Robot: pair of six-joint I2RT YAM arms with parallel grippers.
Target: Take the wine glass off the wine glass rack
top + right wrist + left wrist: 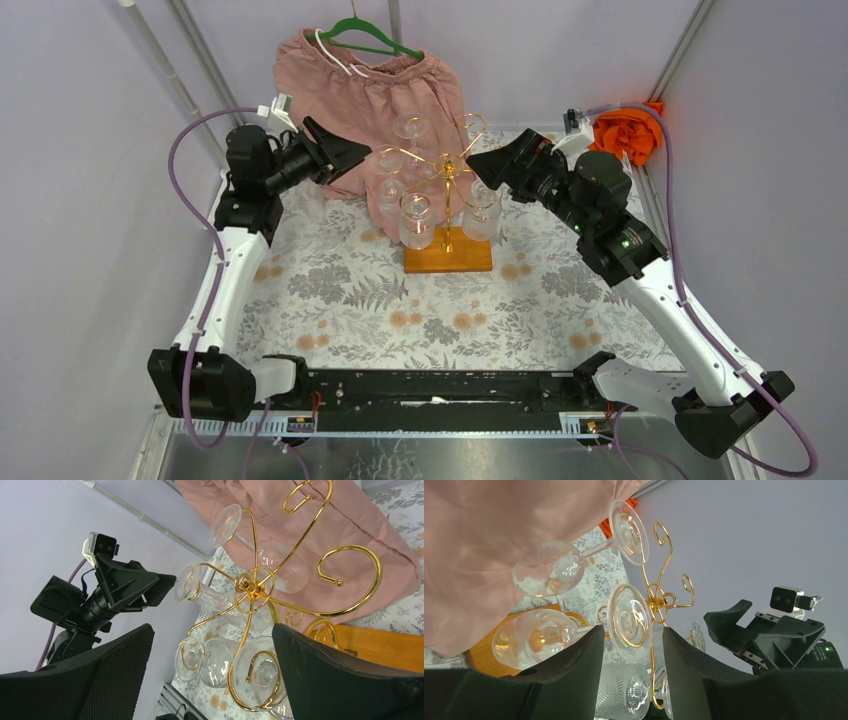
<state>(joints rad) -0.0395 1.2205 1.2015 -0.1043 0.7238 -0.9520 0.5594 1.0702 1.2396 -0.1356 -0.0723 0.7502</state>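
The gold wire wine glass rack [447,196] stands on its orange-brown wooden base [449,257] at the middle back of the table. Several clear wine glasses hang upside down from its curled arms, among them a front left one [416,220] and a right one [481,214]. My left gripper [352,153] is open and empty, just left of the rack; in its wrist view [631,640] a glass foot [629,622] sits ahead between the fingers. My right gripper [483,163] is open and empty, just right of the rack; its wrist view [212,630] shows the rack hub [246,584] and a hanging glass [260,677].
Pink shorts [370,90] on a green hanger [372,35] hang right behind the rack. An orange cloth [628,130] lies at the back right corner. A floral cloth [400,310] covers the table. Grey walls close in on both sides.
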